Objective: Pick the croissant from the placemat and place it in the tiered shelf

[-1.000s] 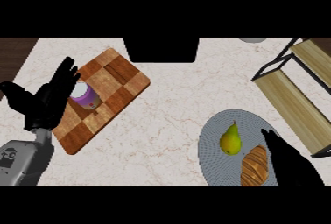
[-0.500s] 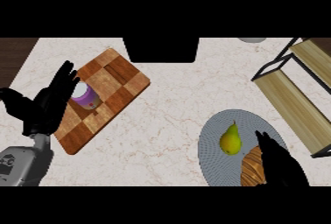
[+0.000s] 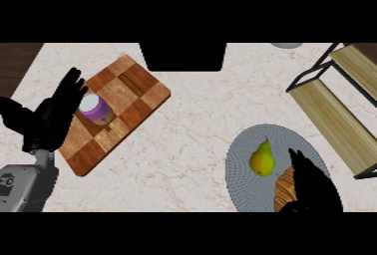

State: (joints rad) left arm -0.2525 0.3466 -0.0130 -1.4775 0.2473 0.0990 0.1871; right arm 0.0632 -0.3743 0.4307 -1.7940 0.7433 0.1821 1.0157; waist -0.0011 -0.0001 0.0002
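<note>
Right hand [image 3: 313, 187]: at the lower right of the head view, over the right part of the placemat; it sits further in over the croissant than half a second ago, and a second ago it lay more to the right, beside the pastry. Its fingers point up the view along the croissant's right side and cover much of it; whether they close round it I cannot tell.
Croissant [image 3: 284, 188]: on the placemat, at its lower right, partly under the right hand; only its left strip shows. It has not shifted.
Placemat [image 3: 243, 159]: round, grey, on the bench near the lower right; unmoved.
Pear [image 3: 261, 158]: yellow, upright stem, on the placemat just up and left of the croissant; same place as before.
Tiered shelf [image 3: 335, 117]: wooden boards in a black frame, at the right edge, apart from the placemat.
Left hand [image 3: 52, 117]: open, fingers spread, resting at the left edge over the cutting board's end; about as before.
Cutting board [image 3: 117, 109]: chequered wood, lying slantwise on the bench.
Jar [image 3: 95, 108]: purple with a white lid, on the board beside the left hand's fingers.
Bench [image 3: 191, 129]: pale marble.
</note>
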